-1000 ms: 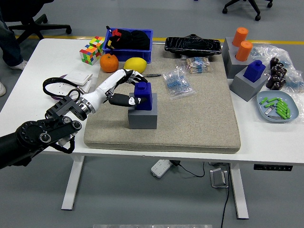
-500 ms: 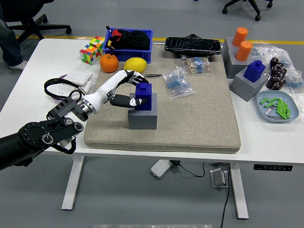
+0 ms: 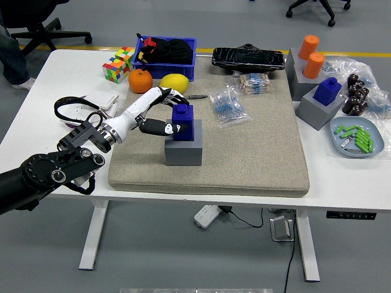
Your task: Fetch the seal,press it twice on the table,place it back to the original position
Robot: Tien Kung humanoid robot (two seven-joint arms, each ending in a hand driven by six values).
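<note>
The blue seal point(image 3: 184, 121) stands upright in its grey block base point(image 3: 183, 154) on the left half of the beige mat point(image 3: 256, 152). My left hand point(image 3: 173, 113) reaches in from the left and wraps the seal. Its thumb lies against the seal's front face, and its fingers point(image 3: 170, 96) curl over behind the knob. The seal still sits in the base. My right arm is out of view.
An orange point(image 3: 140, 80), a lemon point(image 3: 173, 83), a pen and a blue bin point(image 3: 166, 56) lie just behind my hand. Small parts bags point(image 3: 228, 105) sit to the seal's right. A second blue seal point(image 3: 328, 90), orange cylinders point(image 3: 312, 56) and a tray point(image 3: 357, 137) crowd the right edge.
My left forearm has shifted slightly left and back. The hand stays wrapped at the seal, and the seal has not moved from its base.
</note>
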